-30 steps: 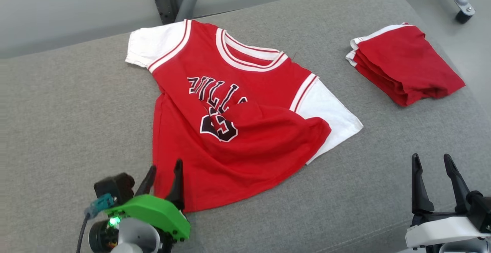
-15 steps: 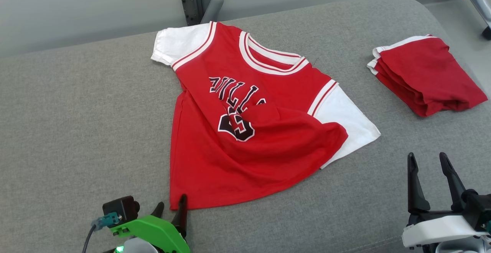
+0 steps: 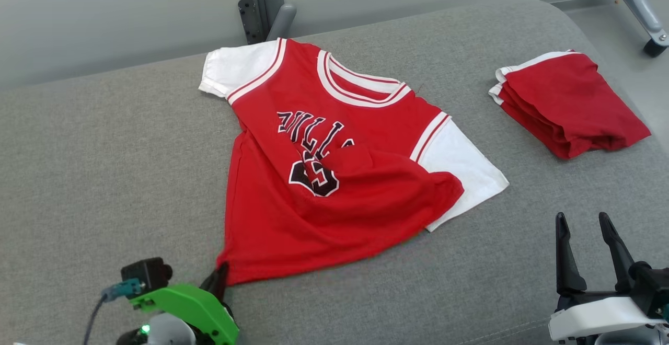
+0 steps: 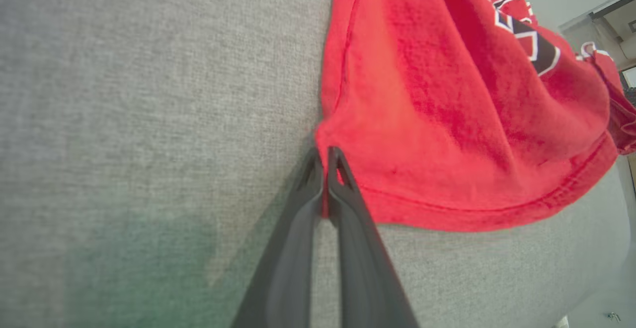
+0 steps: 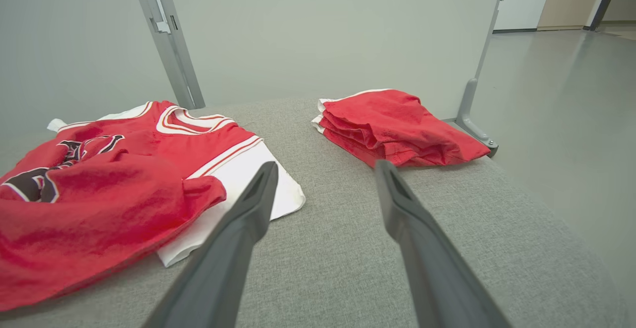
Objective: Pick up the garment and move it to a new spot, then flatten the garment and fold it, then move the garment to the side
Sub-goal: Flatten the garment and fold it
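Where garment (image 3: 334,177) hem corner meets left fingers (image 4: 350,208), seemingly clamped on it; right fingers (image 3: 567,261) splayed, well apart.

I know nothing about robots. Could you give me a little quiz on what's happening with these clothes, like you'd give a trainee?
1. True or false: the right gripper is open and empty.
2. Which part of the red jersey is the left gripper shut on? A: collar. B: a bottom hem corner. C: white sleeve.
3. Name what lies on the grey cushion to the jersey's right in the head view.
Key: 1 true; 2 B; 3 a folded red garment with white trim.
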{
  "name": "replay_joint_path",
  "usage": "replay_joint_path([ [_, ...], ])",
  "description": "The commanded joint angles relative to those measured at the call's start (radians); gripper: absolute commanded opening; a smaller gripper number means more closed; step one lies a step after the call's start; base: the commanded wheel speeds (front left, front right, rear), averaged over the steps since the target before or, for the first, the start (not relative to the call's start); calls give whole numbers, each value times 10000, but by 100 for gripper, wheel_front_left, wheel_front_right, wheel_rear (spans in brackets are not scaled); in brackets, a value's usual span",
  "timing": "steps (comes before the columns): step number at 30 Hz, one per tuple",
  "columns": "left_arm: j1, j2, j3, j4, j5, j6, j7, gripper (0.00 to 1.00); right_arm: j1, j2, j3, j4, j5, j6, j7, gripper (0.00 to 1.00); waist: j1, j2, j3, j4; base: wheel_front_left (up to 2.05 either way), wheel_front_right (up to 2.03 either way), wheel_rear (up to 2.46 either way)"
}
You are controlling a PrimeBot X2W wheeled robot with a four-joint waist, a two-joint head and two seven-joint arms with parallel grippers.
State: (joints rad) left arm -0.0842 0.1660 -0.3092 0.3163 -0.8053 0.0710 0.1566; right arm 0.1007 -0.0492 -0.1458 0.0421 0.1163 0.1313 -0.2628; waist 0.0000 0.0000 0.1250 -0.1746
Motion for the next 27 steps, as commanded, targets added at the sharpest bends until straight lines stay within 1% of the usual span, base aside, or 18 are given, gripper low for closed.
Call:
replay_joint_path([
  [1, 0, 379, 181, -314, -8, 39, 143, 0, 152, -31, -44, -40, 33, -11, -26, 100, 0, 0, -8, 13, 0, 0, 0],
  [3, 14, 965, 301, -778, -57, -7, 670, 0, 166, -29, -87, -67, 50, -11, -26, 100, 0, 0, 61, 78, 0, 0, 0],
  [7, -484, 2577, 698, -1540, 15, 76, 2054, 0, 5, -31, 15, -29, 58, -11, -26, 100, 0, 0, 269, 159, 0, 0, 0],
  [10, -883, 3687, 1011, -1897, -380, -27, 3478, 0, -227, -28, 65, -29, 82, -11, -26, 100, 0, 0, 509, 145, 0, 0, 0],
  [13, -1489, 4796, 1293, -1962, -614, -91, 4819, 0, -488, -28, 142, -40, 106, -11, -26, 100, 0, 0, 829, 74, 0, 0, 0],
  [14, -1489, 4796, 1293, -1962, -614, -91, 4819, 0, -488, -28, 142, -40, 106, -11, -26, 100, 0, 0, 829, 74, 0, 0, 0],
  [15, -1716, 5083, 1381, -1898, -682, -66, 5185, 0, -569, -29, 163, -50, 118, -11, -26, 100, 0, 0, 939, 49, 0, 0, 0],
  [17, -2228, 5656, 1569, -1684, -605, 138, 5689, 0, -702, -29, 215, -1, 121, -11, -26, 100, 0, 0, 1170, -27, 0, 0, 0],
  [19, -2708, 6035, 1697, -1407, -536, 256, 6052, 0, -853, -29, 289, 48, 139, -11, -26, 100, 0, 0, 1378, -135, 0, 0, 0],
  [21, -3188, 6211, 1772, -1122, -559, 359, 6295, 0, -963, -28, 379, 75, 153, -11, -26, 100, 0, 0, 1545, -266, 0, 0, 0],
  [23, -3653, 6392, 1745, -844, -346, 420, 6378, 0, -1030, -30, 398, 115, 191, -11, -26, 100, 0, 0, 1670, -374, 0, 0, 0],
  [25, -4061, 6582, 1604, -489, 42, 452, 6188, 0, -1077, -28, 416, 139, 233, -11, -26, 100, 0, 0, 1743, -457, 0, 0, 0],
  [27, -4402, 6533, 1470, -227, 470, 544, 5826, 0, -1075, -28, 403, 165, 246, -11, -26, 100, 0, 0, 1763, -498, 0, 0, 0],
])
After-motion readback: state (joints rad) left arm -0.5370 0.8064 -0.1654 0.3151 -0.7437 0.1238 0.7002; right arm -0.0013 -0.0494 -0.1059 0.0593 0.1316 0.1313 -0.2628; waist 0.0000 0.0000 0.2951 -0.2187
